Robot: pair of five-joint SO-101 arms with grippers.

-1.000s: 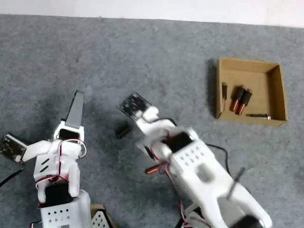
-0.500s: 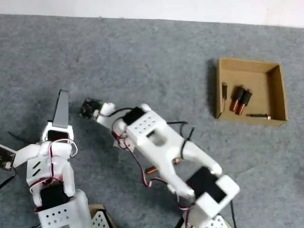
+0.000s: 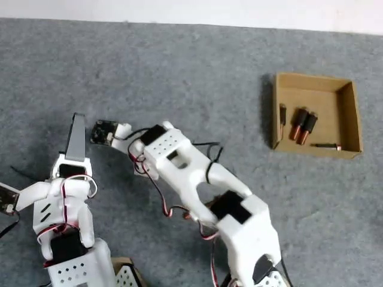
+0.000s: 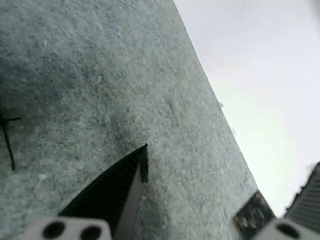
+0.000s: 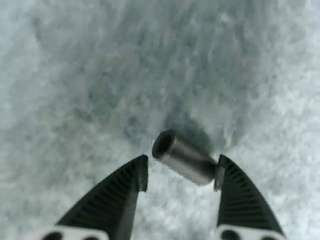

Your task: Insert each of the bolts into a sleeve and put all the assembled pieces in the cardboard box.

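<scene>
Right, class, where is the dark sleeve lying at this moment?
In the right wrist view the sleeve lies on its side on the grey carpet, between the open jaws of the right gripper, one end close to a jaw tip.

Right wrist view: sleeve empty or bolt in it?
Empty, as far as shown: sleeve lies on its side inside the open right hand, facing end a dark hollow.

high: overhead, far | wrists: low, near, oblique | shared: grey mat (image 3: 197,72)

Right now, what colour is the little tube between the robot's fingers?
The sleeve is dark metallic grey; the right wrist view shows it best.
</scene>
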